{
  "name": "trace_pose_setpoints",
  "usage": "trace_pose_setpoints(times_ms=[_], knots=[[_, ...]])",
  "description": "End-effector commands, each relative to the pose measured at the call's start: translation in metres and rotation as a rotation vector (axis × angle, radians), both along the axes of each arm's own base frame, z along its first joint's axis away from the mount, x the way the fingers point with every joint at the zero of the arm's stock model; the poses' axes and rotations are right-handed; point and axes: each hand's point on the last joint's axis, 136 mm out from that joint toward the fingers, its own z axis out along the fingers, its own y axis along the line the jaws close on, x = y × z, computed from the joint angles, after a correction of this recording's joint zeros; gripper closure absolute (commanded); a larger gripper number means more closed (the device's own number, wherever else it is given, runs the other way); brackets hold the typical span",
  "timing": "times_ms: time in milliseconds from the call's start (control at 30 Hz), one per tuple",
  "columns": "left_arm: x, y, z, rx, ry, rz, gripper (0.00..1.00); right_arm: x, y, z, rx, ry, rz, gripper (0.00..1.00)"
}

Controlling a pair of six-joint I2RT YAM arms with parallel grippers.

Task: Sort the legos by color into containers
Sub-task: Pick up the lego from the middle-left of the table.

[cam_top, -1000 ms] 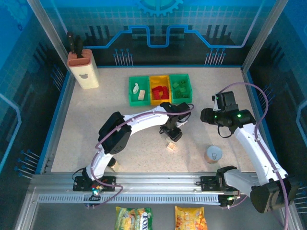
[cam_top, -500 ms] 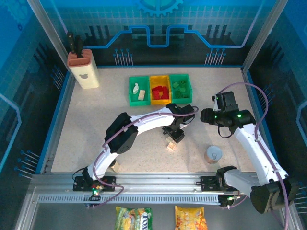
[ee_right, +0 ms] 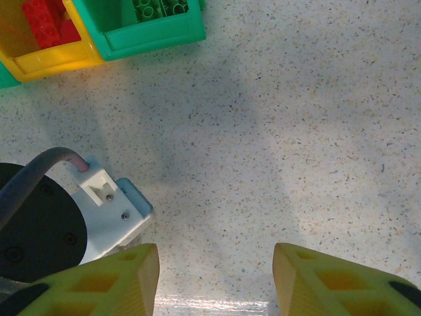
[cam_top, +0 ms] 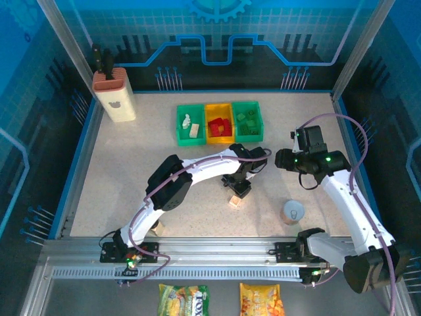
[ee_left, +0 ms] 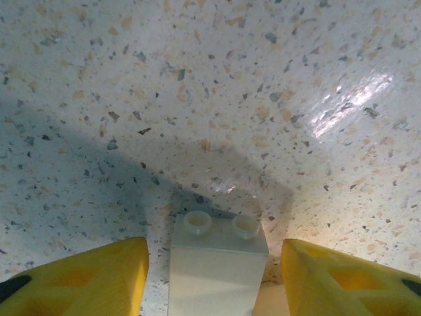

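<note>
Brick [ee_left: 217, 266], cream-white, sits on the table between the two yellow fingers [ee_left: 79, 280] of the left gripper [ee_left: 212, 263], with two studs showing at its far end. A thin gap shows on each side of it, so the jaws stand part open around the brick and grip nothing. Just ahead of the fingertips lies bare speckled table [ee_left: 217, 85], shadowed close in and glossy farther off to the right. Seen from above, the left arm [cam_top: 200, 166] reaches out from its base with the elbow raised and the white forearm running rightward. Its wrist is bent down so the gripper points at the tabletop over the brick. Farther beyond that gripper the three containers stand side by side in a row. They are a green bin [cam_top: 178, 125] with cream-white legos [cam_top: 194, 130], a yellow bin [cam_top: 219, 140] with red legos [ee_right: 43, 23], and a second green bin [cam_top: 248, 137] with green legos [ee_right: 161, 8]. To the left gripper's right and apart from it, the right gripper [ee_right: 216, 263] hangs over bare table, its fingers well apart with nothing between them. The right arm [cam_top: 348, 201] rises from the near edge, and its wrist turns left toward the other arm. A tin can [cam_top: 293, 212] stands on the near side of that wrist. The table's blue rim [cam_top: 82, 151] lies well away from both grippers.
</note>
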Motion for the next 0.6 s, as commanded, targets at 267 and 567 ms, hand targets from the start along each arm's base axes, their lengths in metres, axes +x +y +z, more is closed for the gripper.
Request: trace_pose_setpoints(times_ms=[267,567], knots=[[-0.0029,-0.0002,-0.0045,0.033,0.013,-0.010,0.49,-0.0068,-0.0066,-0.0051,-0.010,0.019,-0.012,0.50],[-0.0026,0.0001,-0.0066,0.038,0.013,-0.015,0.53,-0.0086,-0.0076,-0.0040,-0.011,0.014,-0.014,0.50]])
